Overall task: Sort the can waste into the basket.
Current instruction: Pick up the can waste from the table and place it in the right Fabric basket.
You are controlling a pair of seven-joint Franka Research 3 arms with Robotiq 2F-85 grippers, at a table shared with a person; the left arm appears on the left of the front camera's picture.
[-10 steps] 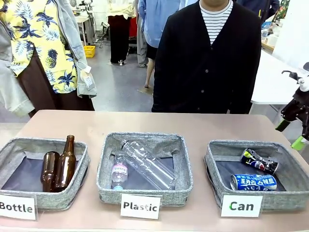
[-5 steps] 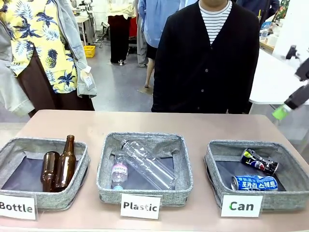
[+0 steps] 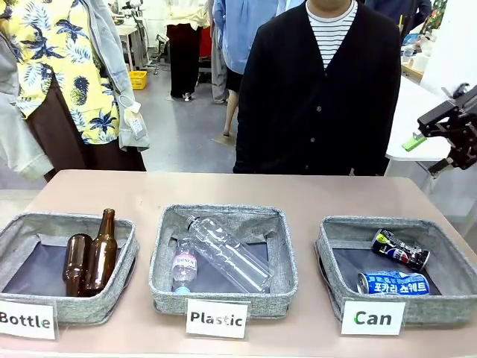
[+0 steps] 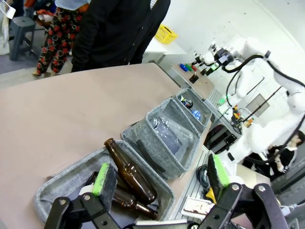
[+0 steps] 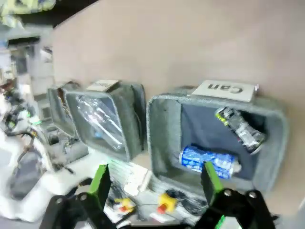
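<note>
Task looks done: blue can (image 3: 393, 283) & dented dark can (image 3: 400, 248) both lie in "Can" basket (image 3: 333, 257), lower right of frame; right gripper (image 3: 438, 128), upper right, jaws wide, empty; left gripper (image 4: 159, 179) likewise.

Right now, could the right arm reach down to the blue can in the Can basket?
Probably yes. The right gripper is open and raised above that side; the blue can lies uncovered in the open-topped basket, with the dark can apart behind it.
</note>
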